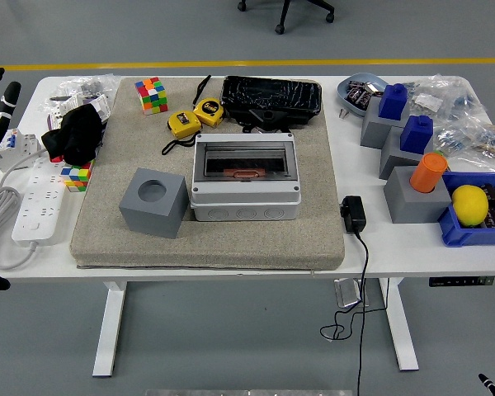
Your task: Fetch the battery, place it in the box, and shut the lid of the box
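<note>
Head view: the grey box (245,183) is seen at the middle of a beige mat (206,239) on the white table (412,247), its clear lid lying shut over a small orange-brown piece inside; whether that piece is the battery cannot be told. Just to the box's left a grey cube (153,202) with a round hole in its top is set on the mat. Beyond the box two yellow tape measures (195,117), a coloured puzzle cube (152,95) and a black wrapped case (271,101) are placed. On the right side of the table grey blocks topped with blue pieces (403,124), an orange cylinder (429,172) standing in a grey block, and a yellow ball (469,204) in a blue bin are found. A black adapter (352,214) lies near the mat's right edge. At the far left edge the left hand (0,111) is seen above a white power strip (36,194), holding nothing; only a few dark fingers are shown, so their spread cannot be told.
</note>
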